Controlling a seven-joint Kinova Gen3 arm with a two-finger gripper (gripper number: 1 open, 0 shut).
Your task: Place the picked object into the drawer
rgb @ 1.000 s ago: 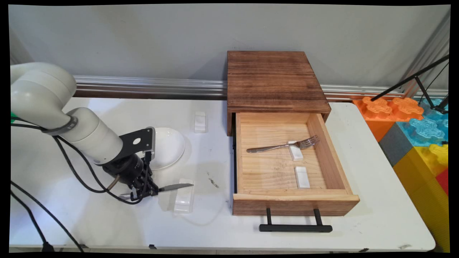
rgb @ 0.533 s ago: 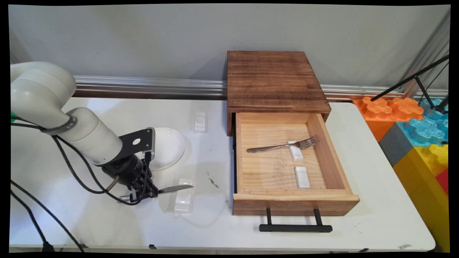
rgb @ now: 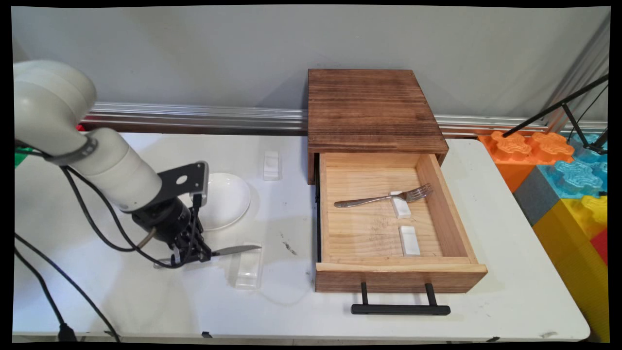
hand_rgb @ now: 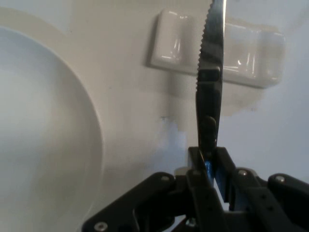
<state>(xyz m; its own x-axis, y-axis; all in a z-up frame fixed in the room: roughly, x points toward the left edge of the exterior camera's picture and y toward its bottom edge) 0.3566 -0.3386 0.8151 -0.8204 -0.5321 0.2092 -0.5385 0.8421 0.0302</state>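
My gripper (rgb: pixel 194 256) is shut on a metal knife (rgb: pixel 235 251) over the table's left half, with the serrated blade pointing right. The blade tip hangs just above a white cutlery rest (rgb: pixel 249 266) lying on the table. In the hand view the knife (hand_rgb: pixel 209 92) rises from between my fingers (hand_rgb: pixel 199 166), and its blade crosses over the white rest (hand_rgb: pixel 241 55). A white plate (rgb: pixel 225 200) sits just behind my gripper, and it fills the left of the hand view (hand_rgb: pixel 43 140).
An open wooden drawer (rgb: pixel 440 206) under a dark wooden box (rgb: pixel 371 107) holds a fork (rgb: pixel 384 197) propped on a white rest (rgb: pixel 401 206), with another white rest (rgb: pixel 409 240) beside it. One more white rest (rgb: pixel 271 165) lies near the back. Coloured foam blocks (rgb: pixel 563 175) stand right.
The arm has risen slightly and shifted a little left, lifting the knife with it; the blade tip now sits a bit higher over the white rest.
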